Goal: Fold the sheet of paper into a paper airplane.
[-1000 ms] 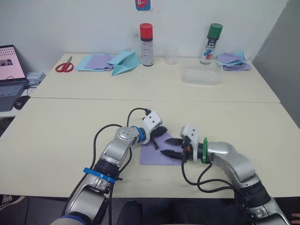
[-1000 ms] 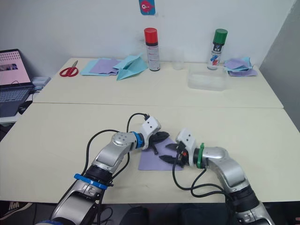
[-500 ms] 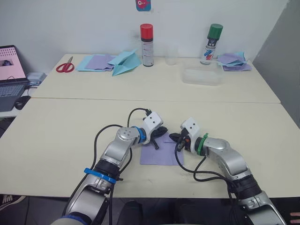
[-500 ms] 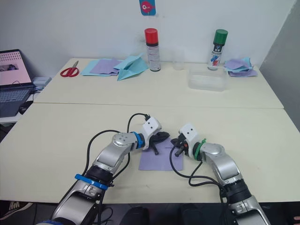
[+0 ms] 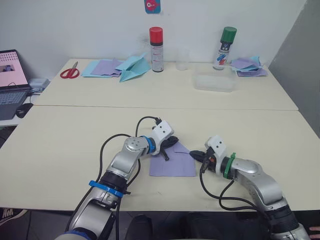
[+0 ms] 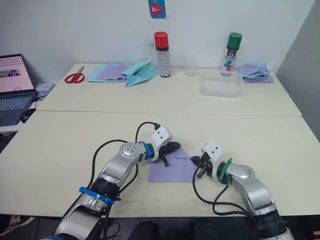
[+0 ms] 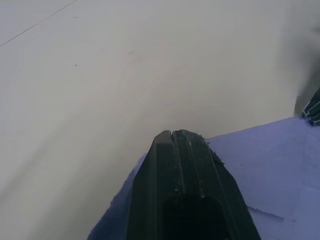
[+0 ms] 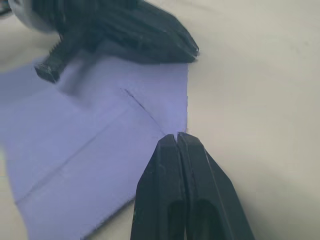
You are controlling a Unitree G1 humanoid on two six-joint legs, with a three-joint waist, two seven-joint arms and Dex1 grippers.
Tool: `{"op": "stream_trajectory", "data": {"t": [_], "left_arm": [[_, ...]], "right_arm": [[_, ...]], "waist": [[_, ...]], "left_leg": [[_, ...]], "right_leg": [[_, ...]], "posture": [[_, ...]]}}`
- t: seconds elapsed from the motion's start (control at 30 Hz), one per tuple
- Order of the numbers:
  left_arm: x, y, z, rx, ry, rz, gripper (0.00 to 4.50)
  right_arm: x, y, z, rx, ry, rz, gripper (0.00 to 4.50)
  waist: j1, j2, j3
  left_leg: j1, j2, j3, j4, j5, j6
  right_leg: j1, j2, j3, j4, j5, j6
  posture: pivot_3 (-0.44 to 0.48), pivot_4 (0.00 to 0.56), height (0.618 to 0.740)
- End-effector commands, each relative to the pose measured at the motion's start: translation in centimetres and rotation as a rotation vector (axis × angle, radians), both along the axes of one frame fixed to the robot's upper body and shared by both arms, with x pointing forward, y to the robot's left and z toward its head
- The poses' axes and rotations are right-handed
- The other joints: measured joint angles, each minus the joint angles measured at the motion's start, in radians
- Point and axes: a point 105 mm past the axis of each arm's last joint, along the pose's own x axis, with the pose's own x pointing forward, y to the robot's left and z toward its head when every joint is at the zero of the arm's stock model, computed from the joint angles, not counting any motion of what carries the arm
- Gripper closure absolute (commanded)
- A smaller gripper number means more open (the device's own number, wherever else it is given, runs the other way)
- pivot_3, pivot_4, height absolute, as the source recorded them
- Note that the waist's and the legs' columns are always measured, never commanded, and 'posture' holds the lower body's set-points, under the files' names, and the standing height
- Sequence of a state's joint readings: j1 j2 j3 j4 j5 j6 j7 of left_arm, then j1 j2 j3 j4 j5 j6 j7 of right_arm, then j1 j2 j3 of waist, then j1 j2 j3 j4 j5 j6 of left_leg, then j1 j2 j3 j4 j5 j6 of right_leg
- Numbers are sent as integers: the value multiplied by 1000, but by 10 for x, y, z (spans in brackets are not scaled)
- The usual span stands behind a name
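Observation:
The sheet of paper is lavender and lies flat on the near table. It shows crease lines, and its far edge rises to a point. My left gripper is shut, and its tip rests on the sheet's far left part; the left wrist view shows the closed fingers over the purple paper. My right gripper is shut, with its tip at the sheet's right edge. In the right wrist view its fingertips sit at that edge of the sheet. The paper airplane is on the far table.
On the far table stand a red-capped spray can, a green-capped one, a clear cup and a clear container. A light blue paper plane, scissors, paper stacks and a laptop are also there.
My right gripper was open over the sheet's right part; it has shut and drawn back rightward to the sheet's edge. The left gripper has stayed on the sheet.

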State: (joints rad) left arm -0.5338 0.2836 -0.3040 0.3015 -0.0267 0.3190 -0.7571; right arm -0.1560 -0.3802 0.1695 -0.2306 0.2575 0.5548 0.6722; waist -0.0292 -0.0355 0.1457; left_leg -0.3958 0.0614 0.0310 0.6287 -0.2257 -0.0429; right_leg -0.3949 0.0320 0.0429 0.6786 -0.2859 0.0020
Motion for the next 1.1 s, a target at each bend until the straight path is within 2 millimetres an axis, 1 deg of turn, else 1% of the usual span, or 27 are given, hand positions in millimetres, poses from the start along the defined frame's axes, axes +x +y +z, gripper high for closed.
{"op": "stream_trajectory", "data": {"t": [0.03,0.2,0.3,0.37,0.47,0.6,0.63,0.67,0.73,0.83,0.97,1.1], "left_arm": [[-14,2,-31,66,101,-19,4500],[-13,2,-30,69,96,-22,4500],[-12,2,-28,68,92,-23,4500],[-12,-1,-23,47,78,-38,4500],[-13,-4,-12,16,43,-75,4500],[-13,-18,21,-119,-18,-117,4500],[-13,-21,24,-132,-24,-123,4500],[-13,-23,23,-128,-21,-125,4500],[-12,-25,15,-98,-9,-119,4500],[-9,-23,2,-44,25,-93,4500],[-3,-9,-16,52,63,-32,4500],[3,7,-21,82,74,35,4500]], "right_arm": [[5,10,27,48,-135,6,4452],[10,18,2,-67,-84,-1,4452],[12,19,-6,-107,-72,-4,4452],[12,18,-12,-141,-62,-9,4452],[10,19,-19,-169,-34,0,4452],[7,23,-22,-172,-22,11,4452],[7,24,-22,-173,-21,16,4452],[6,24,-23,-175,-20,20,4452],[6,25,-23,-178,-18,22,4452],[7,25,-23,-183,-19,17,4452],[9,22,-24,-200,-19,6,4452],[11,21,-24,-208,-19,7,4452]], "waist": [[0,0,0],[0,0,0],[0,0,0],[0,0,0],[0,0,0],[-1,0,0],[-1,0,0],[-1,0,1],[-1,0,1],[-2,0,1],[-3,0,0],[-4,0,0]], "left_leg": [[0,0,0,0,0,0],[0,0,0,0,0,0],[0,0,1,0,0,0],[0,0,1,0,0,0],[0,0,1,0,0,0],[0,1,0,0,0,0],[0,1,1,0,0,0],[0,1,1,0,0,0],[-1,0,1,0,0,0],[-1,0,1,0,0,0],[0,0,0,0,0,0],[2,1,0,0,0,0]], "right_leg": [[0,0,0,0,0,0],[0,0,0,-1,0,0],[0,0,1,-1,0,0],[0,0,1,0,0,0],[0,0,0,0,0,0],[0,0,0,0,0,0],[0,0,0,0,0,0],[-1,0,1,0,0,0],[-1,0,0,0,0,0],[-1,1,1,0,0,0],[-1,1,0,0,0,0],[1,1,1,1,0,0]], "posture": [[0,150,740],[0,150,740],[0,150,740],[0,150,740],[0,150,740],[0,150,740],[0,150,740],[0,150,740],[0,150,740],[0,150,740],[0,150,740],[0,150,740]]}}
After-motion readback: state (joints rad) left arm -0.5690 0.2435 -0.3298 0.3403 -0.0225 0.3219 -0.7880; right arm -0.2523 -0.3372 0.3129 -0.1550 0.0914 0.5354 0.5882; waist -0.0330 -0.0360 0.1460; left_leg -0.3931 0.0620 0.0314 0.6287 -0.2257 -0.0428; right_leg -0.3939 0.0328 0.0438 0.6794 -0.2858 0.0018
